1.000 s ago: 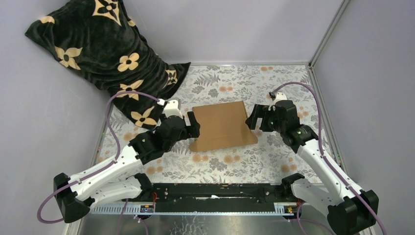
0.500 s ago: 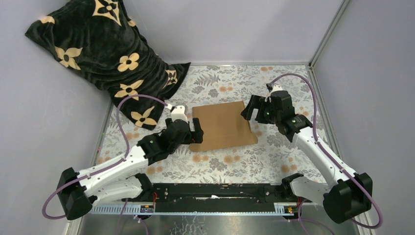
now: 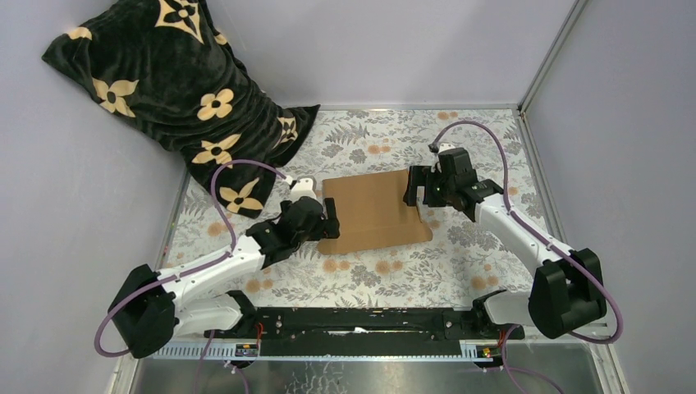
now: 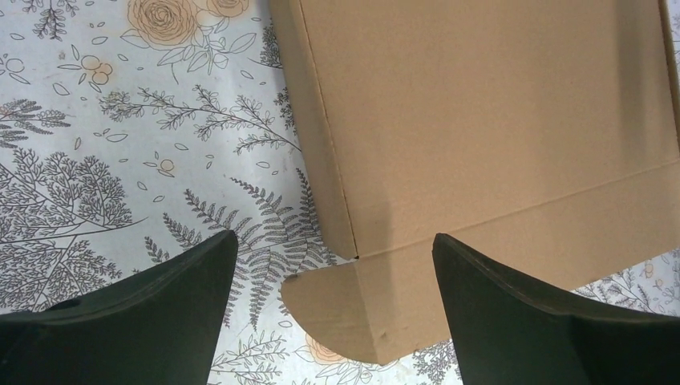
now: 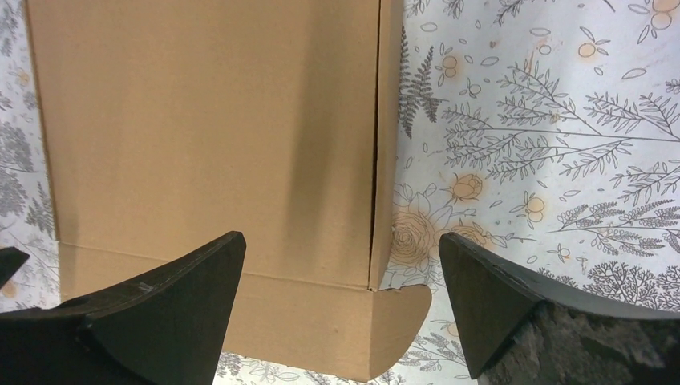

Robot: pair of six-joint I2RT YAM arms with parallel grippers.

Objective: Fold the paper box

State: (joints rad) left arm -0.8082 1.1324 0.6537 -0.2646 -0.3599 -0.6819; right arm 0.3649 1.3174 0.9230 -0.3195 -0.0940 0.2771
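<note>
Paper box [image 3: 373,209] lies near the middle of the table, lid down, with its front flap spread flat toward the near edge. At its left side the left gripper [image 3: 328,215] hangs with fingers wide apart. At its right side the right gripper [image 3: 414,190] is spread the same way, holding nothing. I think both should push the side walls inward together and evenly, so the box does not slide or twist. The table [image 3: 369,271] carries a flower-and-fern print. A dark flowered cushion [image 3: 164,74] leans in the far left corner, against plain grey walls [image 3: 394,49].

The tabletop [image 3: 386,135] is bare at 12 and 6 o'clock of the paper box [image 3: 373,209], but a big dark pillow [image 3: 164,82] blocks 10 o'clock.
</note>
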